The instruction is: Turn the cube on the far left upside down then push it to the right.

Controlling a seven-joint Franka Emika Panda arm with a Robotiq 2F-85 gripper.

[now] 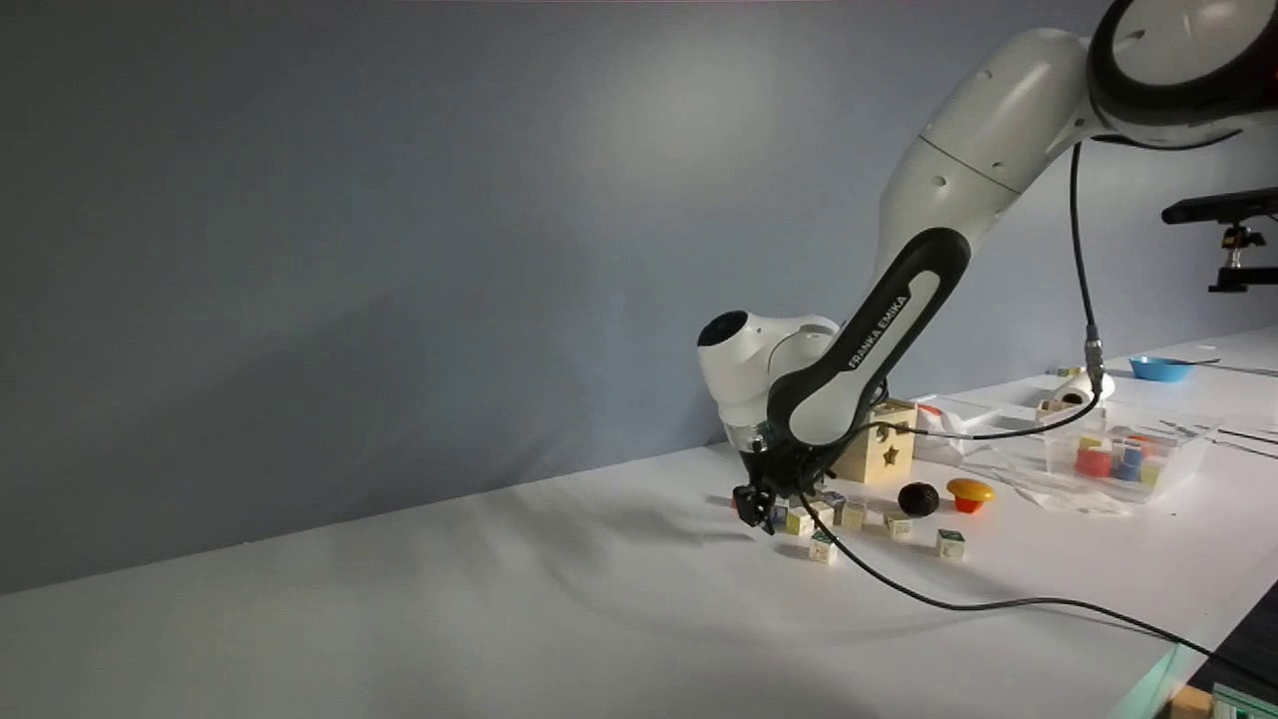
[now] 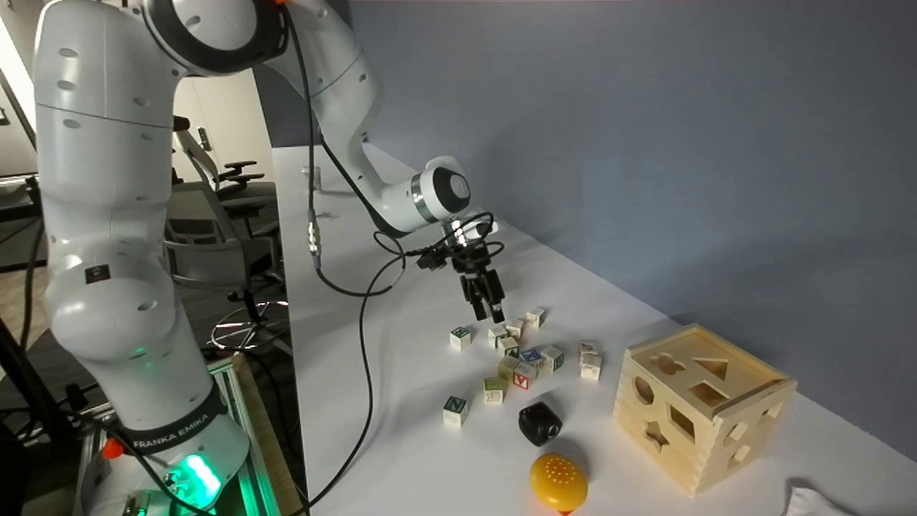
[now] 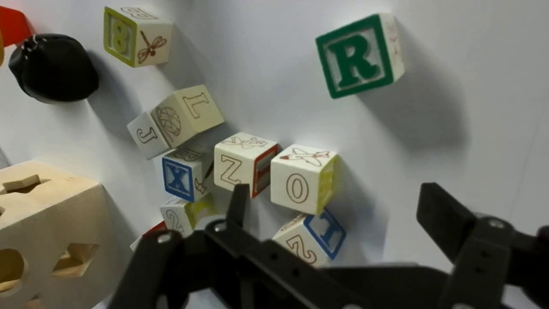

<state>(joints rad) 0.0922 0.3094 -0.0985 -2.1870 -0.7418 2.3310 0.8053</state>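
Several small cream letter cubes lie loosely clustered on the white table; I cannot tell which is the far-left one. A cube with a green R [image 3: 356, 60] lies apart from the cluster in the wrist view; it also shows in both exterior views [image 1: 822, 546] [image 2: 460, 337]. A cube with an O [image 3: 296, 186] and a blue-edged cube [image 3: 315, 238] lie between my gripper's spread fingers as seen in the wrist view. My gripper [image 3: 336, 189] is open and empty, pointing down above the cluster's edge in both exterior views [image 1: 763, 514] [image 2: 490, 315].
A large wooden shape box [image 2: 706, 408] stands beside the cubes. A black round piece [image 2: 539, 423] and a yellow piece [image 2: 559, 481] lie near it. A clear tray [image 1: 1128, 459] and blue bowl [image 1: 1160, 369] stand farther along. A wall backs the table; a cable [image 2: 364, 387] loops over it.
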